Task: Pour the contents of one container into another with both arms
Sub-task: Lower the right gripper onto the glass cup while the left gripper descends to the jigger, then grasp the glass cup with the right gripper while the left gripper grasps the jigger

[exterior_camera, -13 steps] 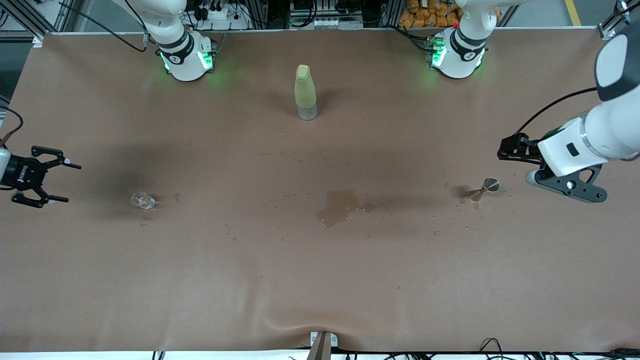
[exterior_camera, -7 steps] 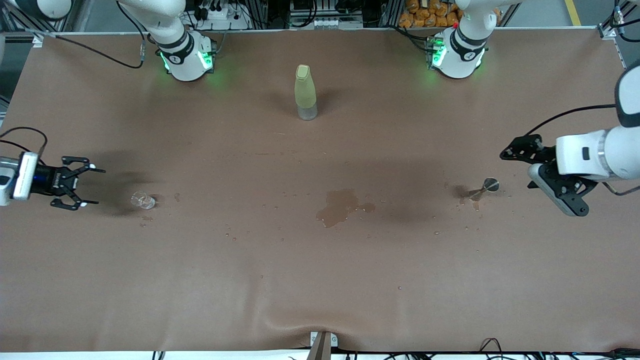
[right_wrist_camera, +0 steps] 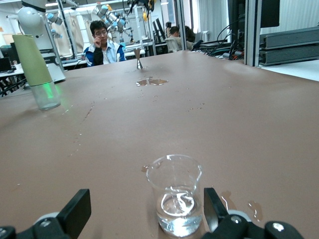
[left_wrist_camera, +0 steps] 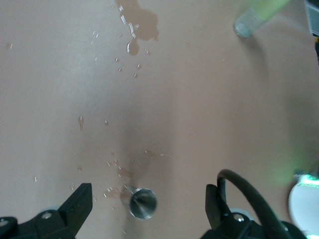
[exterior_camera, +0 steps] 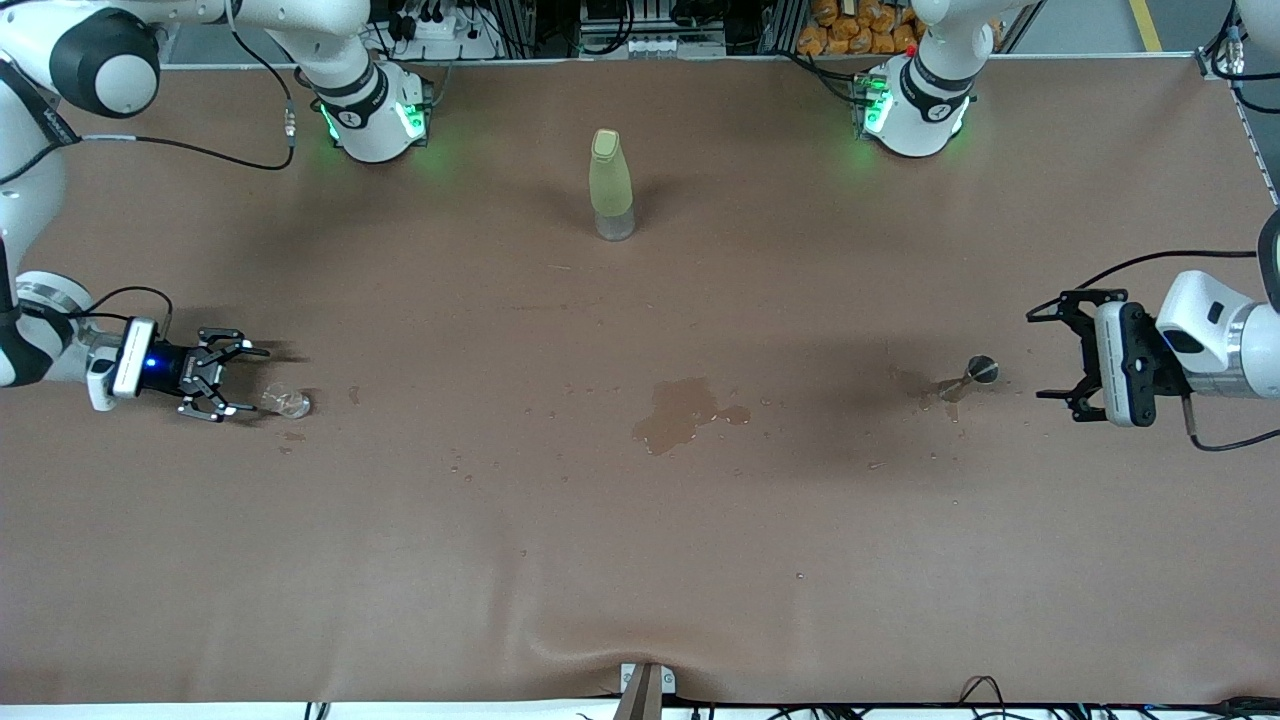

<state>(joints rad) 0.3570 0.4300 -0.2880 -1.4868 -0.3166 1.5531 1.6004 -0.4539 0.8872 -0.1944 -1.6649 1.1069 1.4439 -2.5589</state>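
A clear glass [exterior_camera: 287,402] with a little water stands toward the right arm's end of the table [exterior_camera: 640,560]. The right gripper [exterior_camera: 240,379] sits low just beside it, fingers spread. A small metal cup [exterior_camera: 981,369] stands toward the left arm's end; the left gripper [exterior_camera: 1060,355] hangs near it, spread. A green bottle [exterior_camera: 610,185] stands farther from the camera, between the bases.

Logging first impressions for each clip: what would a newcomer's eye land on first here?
Probably the wet puddle mid-table, with droplets around it, and the tall yellow-green bottle standing upright nearer the robots' bases. Then the two open grippers at each end: the right gripper facing a small clear glass holding a little water, the left gripper facing a small metal jigger.
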